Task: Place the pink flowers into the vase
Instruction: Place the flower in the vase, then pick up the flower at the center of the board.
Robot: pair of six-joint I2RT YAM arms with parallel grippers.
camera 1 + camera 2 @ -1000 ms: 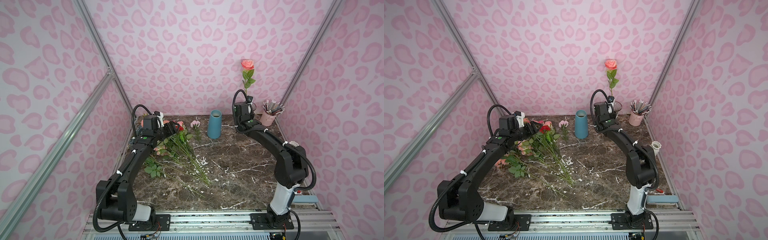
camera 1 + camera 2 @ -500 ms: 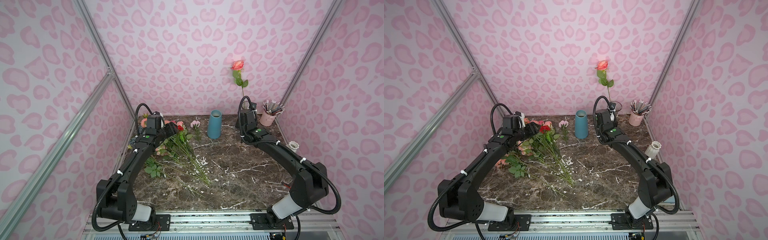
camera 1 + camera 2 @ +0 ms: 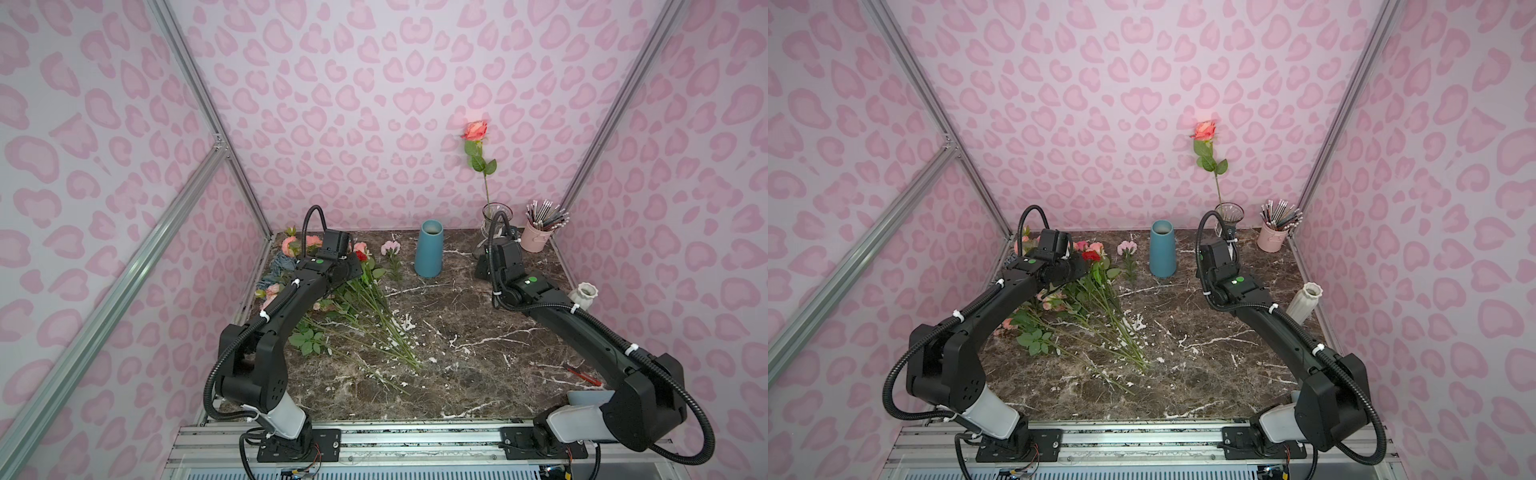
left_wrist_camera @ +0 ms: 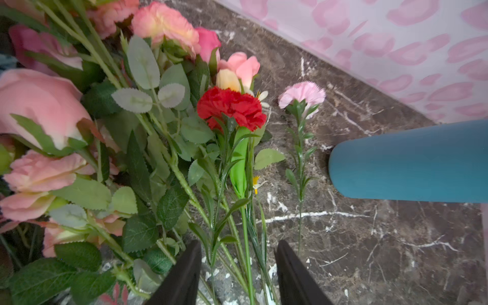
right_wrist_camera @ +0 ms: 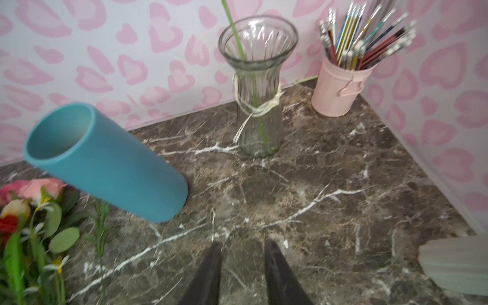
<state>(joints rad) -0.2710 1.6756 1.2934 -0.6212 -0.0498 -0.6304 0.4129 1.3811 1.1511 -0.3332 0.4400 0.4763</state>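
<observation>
One pink rose [image 3: 474, 130] [image 3: 1204, 130] stands in the clear glass vase [image 3: 496, 216] [image 3: 1229, 212] [image 5: 257, 87] at the back right, and its green stem [image 5: 233, 29] leans to the left. My right gripper [image 5: 243, 243] [image 3: 482, 268] hovers high over the marble in front of that vase, open and holding nothing. The other pink flowers [image 3: 291, 245] [image 4: 39, 105] lie in a pile at the back left. My left gripper [image 4: 239, 243] [image 3: 353, 268] is open over the pile's stems. Several green stems run below its jaws, one of them leading up to the red carnation [image 4: 232, 105].
A blue vase [image 3: 430, 249] [image 5: 105, 163] stands at the back centre, with a single pink carnation [image 4: 302, 93] [image 3: 390, 247] lying left of it. A pink pencil cup [image 3: 538, 239] fills the back right corner. A small white vase [image 3: 584, 295] stands by the right wall. Blue hydrangea [image 3: 282, 264] lies at the far left.
My right gripper has drawn back and down from the glass vase, leaving the rose standing there, now tipped more to the left. My left jaws have narrowed above the stems.
</observation>
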